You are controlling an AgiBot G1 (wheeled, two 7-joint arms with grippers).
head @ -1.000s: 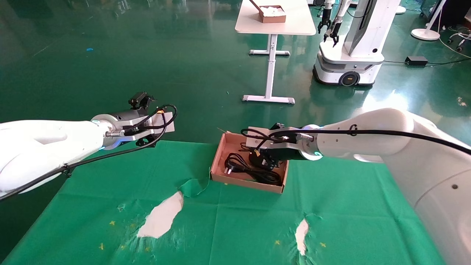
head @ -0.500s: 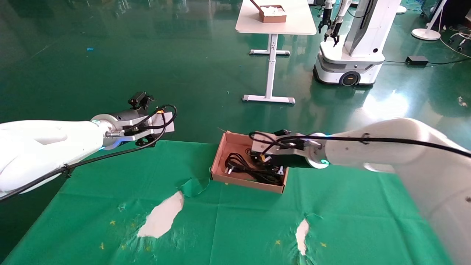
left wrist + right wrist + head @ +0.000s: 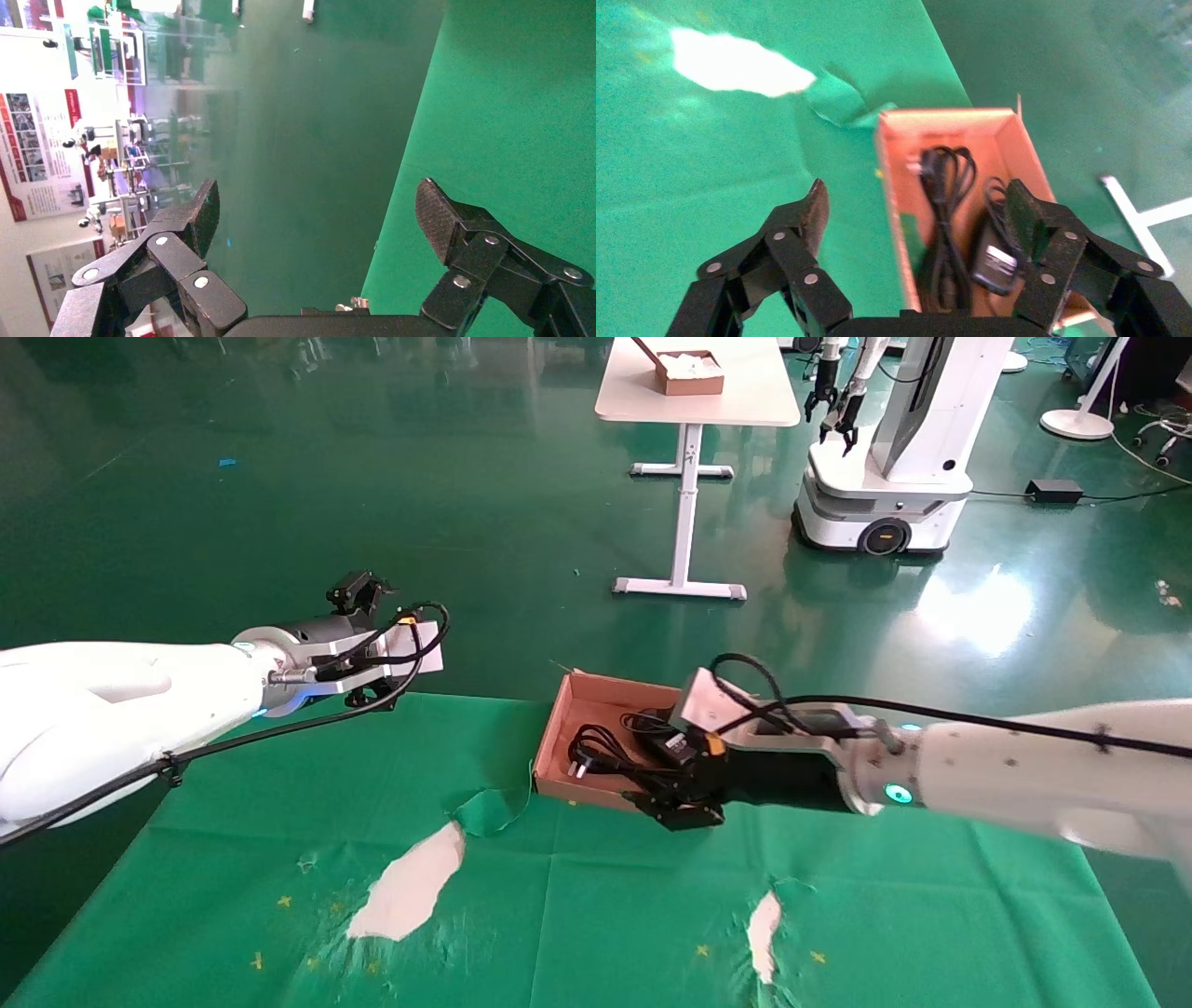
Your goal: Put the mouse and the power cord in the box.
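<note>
The green cloth (image 3: 577, 896) covers my table, torn in two places so that pale patches show near its front edge. At the cloth's far edge, about midway along, sits the box (image 3: 563, 733), and from my head I see only its left part, since my right arm lies across the rest. My right gripper (image 3: 678, 808) hangs over the box's near wall with nothing in it, fingers (image 3: 807, 210) spread wide, one over the cloth and one over the box's inside. My right wrist camera looks down at a slant between them and shows what my head cannot: the whole floor of the box (image 3: 1011, 151), with the power cord (image 3: 944, 210) lying lengthwise in loops and the mouse (image 3: 994, 254) beside it, its label side up. From my head the power cord (image 3: 605, 758) shows its plug toward the box's left wall. My left gripper (image 3: 358, 590) is held out past the cloth's far left corner, over the floor; its wrist camera shows the fingers (image 3: 436, 217) parted and empty, the cloth's edge (image 3: 415, 140) running between them.
</note>
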